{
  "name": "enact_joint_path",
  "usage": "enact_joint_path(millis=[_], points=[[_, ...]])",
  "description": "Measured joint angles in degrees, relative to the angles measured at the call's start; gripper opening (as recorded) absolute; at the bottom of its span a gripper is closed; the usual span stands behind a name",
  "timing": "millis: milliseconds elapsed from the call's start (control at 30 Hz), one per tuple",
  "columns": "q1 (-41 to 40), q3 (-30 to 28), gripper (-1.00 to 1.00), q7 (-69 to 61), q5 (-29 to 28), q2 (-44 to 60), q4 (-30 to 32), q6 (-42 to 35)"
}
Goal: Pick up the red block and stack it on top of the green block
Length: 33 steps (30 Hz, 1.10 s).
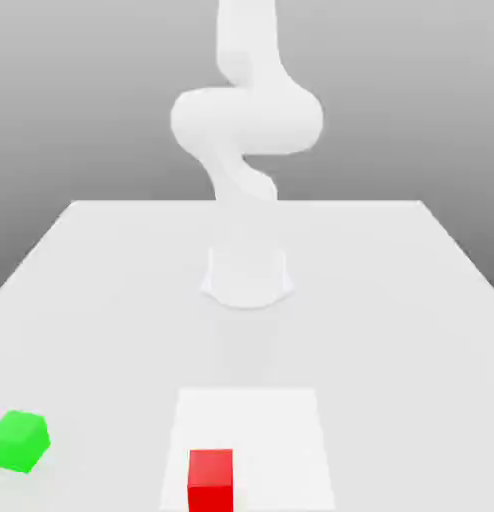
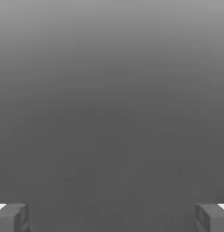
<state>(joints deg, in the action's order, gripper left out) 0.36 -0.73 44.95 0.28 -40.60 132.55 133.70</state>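
Near the table's (image 1: 371,300) front edge, the red block (image 1: 211,482) rests on a white square, presumably its starting mark; the green block (image 1: 19,441), toward the front-left corner, awaits stacking. Gripper (image 2: 112,218): fingers wide apart, holding nothing.

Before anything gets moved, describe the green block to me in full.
The bright green, cube-shaped block looks smooth, plain and evenly coloured, like plastic perhaps. It rests on the pale, flat table near the exterior view's left edge, turned so that its edges run askew to the table's. Several faces show, some shaded slightly darker. It stands apart from the red block, and nothing is seen touching it but the table.
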Motion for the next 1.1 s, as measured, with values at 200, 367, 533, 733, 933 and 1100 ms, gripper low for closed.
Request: enact_joint_path(millis=[200, 367, 533, 733, 933, 1100], points=[[0.85, -1.78, 0.0, -2.26, 0.79, 12.82, 1.87, 4.65], [1.18, -2.9, 0.0, -4.25, 1.64, 23.21, 3.39, 8.44], [1.15, -3.61, 0.0, -6.17, 2.42, 33.6, 4.91, 12.21], [0.48, -3.98, 0.0, -7.98, 2.65, 46.03, 6.74, 16.76], [-0.41, -3.48, 0.0, -9.32, 3.1, 58.44, 6.99, 23.75], [-0.93, -2.83, -1.0, -9.78, 3.74, 62.52, 6.39, 27.11]])
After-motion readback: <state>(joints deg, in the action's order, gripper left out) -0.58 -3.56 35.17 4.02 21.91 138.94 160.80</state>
